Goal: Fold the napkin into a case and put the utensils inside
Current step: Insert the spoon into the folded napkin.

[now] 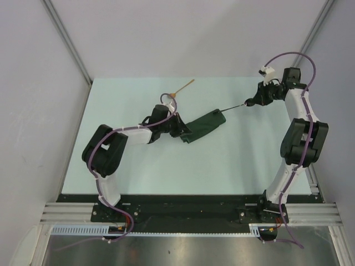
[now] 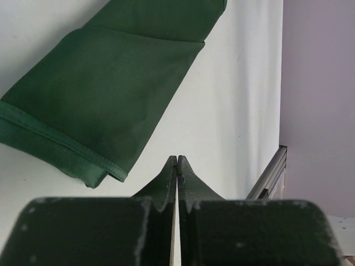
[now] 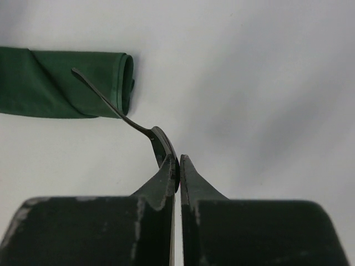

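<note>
On the top camera I see the napkin already folded into the case [image 1: 204, 125], a narrow green pouch lying mid-desk [image 1: 138, 172]. My left pincer [image 1: 182, 132] sits at the case's left end. My right pincer [image 1: 247, 103] hovers off its right end, pinching the black spoon [image 1: 233, 107], whose handle tip reaches that end. The gold spoon [image 1: 184, 87] lies loose beyond the case, apart from it. On the left wrist camera, the left pincer [image 2: 177, 162] is pressed together on nothing, with the case [image 2: 94, 111] just beside it, hemmed end nearest. On the right wrist camera, the right pincer [image 3: 177, 162] grips the black spoon [image 3: 105, 98] by its bowl. The handle tip lies at the case's open mouth, but I cannot tell whether it is inside. I judge the folding done, with the black spoon left to seat.
</note>
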